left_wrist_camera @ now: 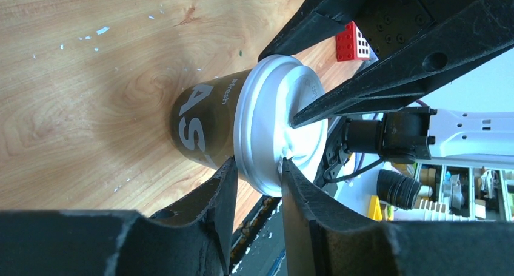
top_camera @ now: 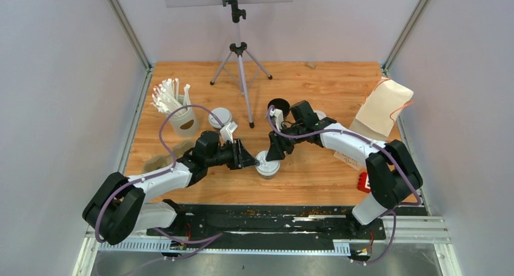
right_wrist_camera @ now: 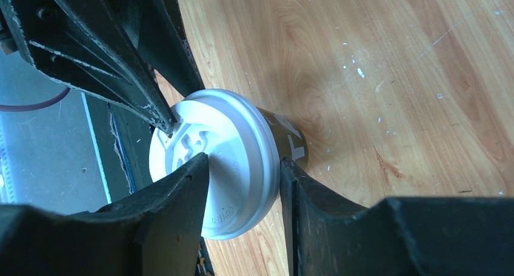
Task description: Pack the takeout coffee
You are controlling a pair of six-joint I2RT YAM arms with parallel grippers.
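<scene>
A black coffee cup [top_camera: 267, 168] with pale letters and a white lid [top_camera: 265, 162] stands on the wooden table between both arms. My left gripper [top_camera: 250, 159] reaches it from the left and my right gripper [top_camera: 274, 156] from the right. In the left wrist view my left gripper [left_wrist_camera: 257, 165] pinches the lid's [left_wrist_camera: 273, 115] rim, one finger on top, one under it against the cup [left_wrist_camera: 203, 121]. In the right wrist view my right gripper [right_wrist_camera: 242, 162] is open around the opposite rim of the lid [right_wrist_camera: 233, 154]. A second lidded cup [top_camera: 220, 116] stands behind the left arm.
A white cup of straws [top_camera: 180, 119] stands at the left, with the brown pulp tray [top_camera: 162, 161] nearer. An open black cup [top_camera: 277, 105] sits behind the right gripper. A tripod [top_camera: 241, 63] stands at the back. A paper bag [top_camera: 383, 106] and a red block [top_camera: 363, 182] lie at the right.
</scene>
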